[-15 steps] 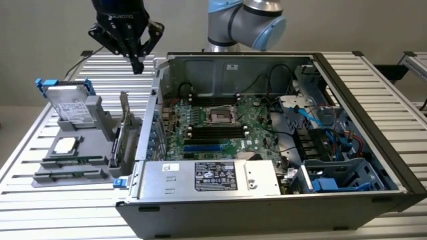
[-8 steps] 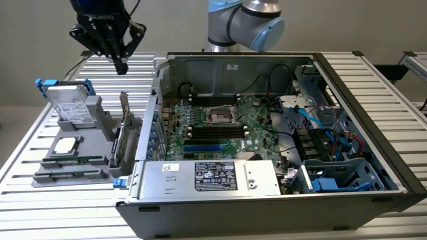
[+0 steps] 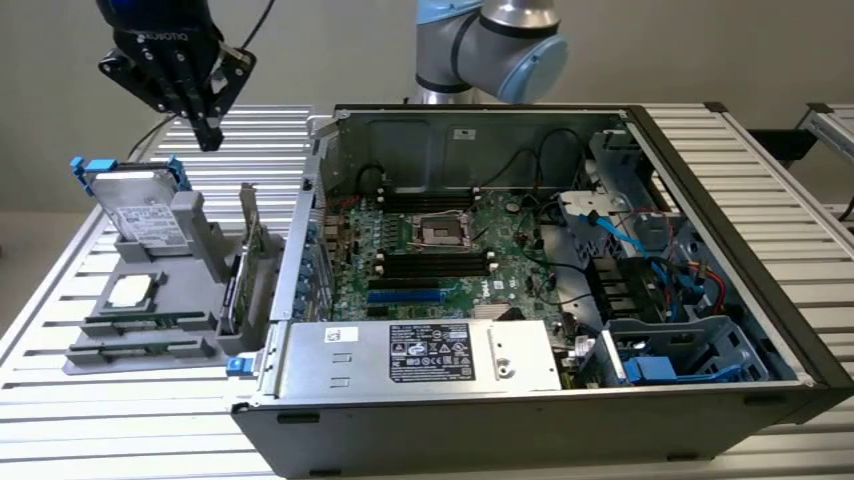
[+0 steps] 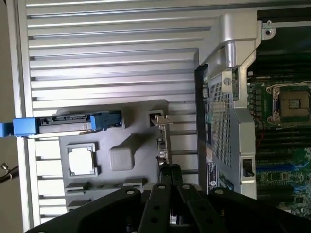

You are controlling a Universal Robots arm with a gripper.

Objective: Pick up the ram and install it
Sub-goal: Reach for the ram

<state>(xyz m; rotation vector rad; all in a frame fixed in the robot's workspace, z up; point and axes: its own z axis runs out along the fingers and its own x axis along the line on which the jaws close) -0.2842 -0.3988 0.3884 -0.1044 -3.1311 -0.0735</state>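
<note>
Gripper [image 3: 207, 135] position: you see it raised high above the far end of the grey holder [image 3: 194, 235], at the exterior view's left, well apart from the parts below it. Its fingers are pressed together at the tips and have hold of nothing. In the wrist view, the gripper [image 4: 170, 169] tips show close to the upright card [image 4: 163, 141] that stands in the holder.

Ram [image 3: 150, 321] location: you find it lying flat in a slot near the front of the grey holder, just in front of the processor [image 3: 130, 290]. A hard drive [image 3: 134, 205] with blue handles leans at the holder's far end. The holder rests on the ribbed table [image 3: 80, 420].

Computer case [image 3: 747, 330] location: it lies open on the table, to the exterior view's right of the holder. Inside it you see the motherboard [image 3: 514, 275], with black memory slots [image 3: 434, 262] just beside the processor socket [image 3: 441, 232]. A power supply [image 3: 427, 352] sits along the case's near edge.
</note>
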